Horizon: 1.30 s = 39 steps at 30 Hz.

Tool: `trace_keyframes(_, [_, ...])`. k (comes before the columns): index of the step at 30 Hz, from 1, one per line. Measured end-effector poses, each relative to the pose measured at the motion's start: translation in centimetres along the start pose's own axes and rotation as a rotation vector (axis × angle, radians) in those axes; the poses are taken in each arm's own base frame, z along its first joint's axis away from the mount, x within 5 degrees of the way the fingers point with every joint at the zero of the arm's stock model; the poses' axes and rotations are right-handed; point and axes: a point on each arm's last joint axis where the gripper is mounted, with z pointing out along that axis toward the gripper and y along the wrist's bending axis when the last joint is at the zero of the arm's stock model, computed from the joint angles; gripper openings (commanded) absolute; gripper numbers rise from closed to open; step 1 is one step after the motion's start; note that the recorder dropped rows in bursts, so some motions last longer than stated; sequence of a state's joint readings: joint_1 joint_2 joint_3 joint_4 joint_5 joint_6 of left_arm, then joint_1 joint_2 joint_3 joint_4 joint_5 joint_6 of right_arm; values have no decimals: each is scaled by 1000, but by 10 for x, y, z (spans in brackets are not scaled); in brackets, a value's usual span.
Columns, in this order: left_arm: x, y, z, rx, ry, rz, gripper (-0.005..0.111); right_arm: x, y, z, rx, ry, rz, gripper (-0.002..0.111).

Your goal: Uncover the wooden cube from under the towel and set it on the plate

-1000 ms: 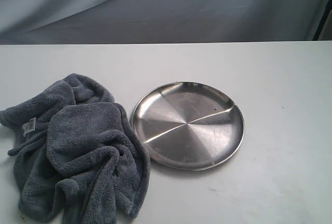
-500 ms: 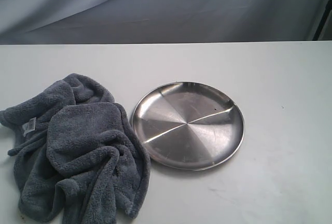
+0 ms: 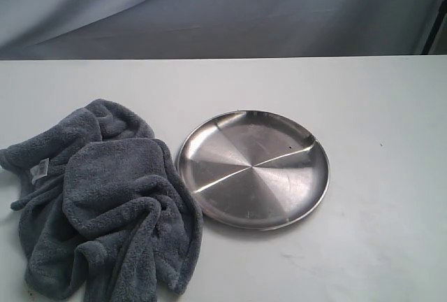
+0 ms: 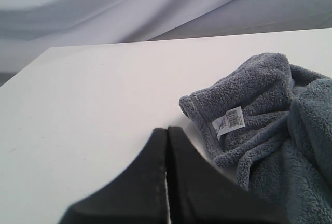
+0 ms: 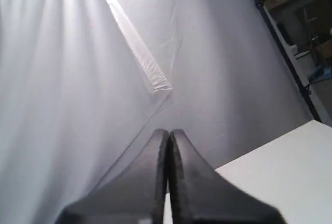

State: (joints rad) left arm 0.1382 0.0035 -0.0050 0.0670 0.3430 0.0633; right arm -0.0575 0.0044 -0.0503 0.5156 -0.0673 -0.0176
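The dark grey fluffy towel (image 3: 105, 197) lies crumpled at the table's front left, its white label (image 3: 40, 168) on the left side. The wooden cube is hidden from every view. Right beside the towel sits the round steel plate (image 3: 253, 169), with nothing on it. Neither gripper shows in the exterior view. In the left wrist view my left gripper (image 4: 167, 130) is shut and holds nothing, just short of the towel (image 4: 270, 130) corner that carries the label (image 4: 229, 121). My right gripper (image 5: 168, 132) is shut too, pointing at the backdrop cloth, away from the objects.
A white table (image 3: 377, 106) carries everything, its far edge meeting a grey cloth backdrop (image 3: 223, 8). In the right wrist view a table corner (image 5: 290, 167) and shelving (image 5: 306, 22) beyond the backdrop show.
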Motion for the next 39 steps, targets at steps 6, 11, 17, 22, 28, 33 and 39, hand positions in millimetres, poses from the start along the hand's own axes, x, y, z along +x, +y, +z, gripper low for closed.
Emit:
trace_keyframes(6, [0, 0, 0, 0, 0, 0, 0, -29, 29, 0, -73, 157, -203, 0])
trace_keyframes(11, [0, 0, 0, 0, 0, 0, 0, -45, 45, 17, -100, 320, -379, 0])
trace_keyframes(17, [0, 0, 0, 0, 0, 0, 0, -61, 59, 36, -138, 453, -464, 0])
trace_keyframes(22, [0, 0, 0, 0, 0, 0, 0, -67, 72, 54, -216, 573, -515, 0])
trace_keyframes(28, [0, 0, 0, 0, 0, 0, 0, -66, 90, 80, -319, 758, -530, 0])
trace_keyframes(33, [0, 0, 0, 0, 0, 0, 0, -59, 105, 103, -404, 844, -566, 0])
trace_keyframes(39, [0, 0, 0, 0, 0, 0, 0, -44, 123, 128, -486, 949, -586, 0])
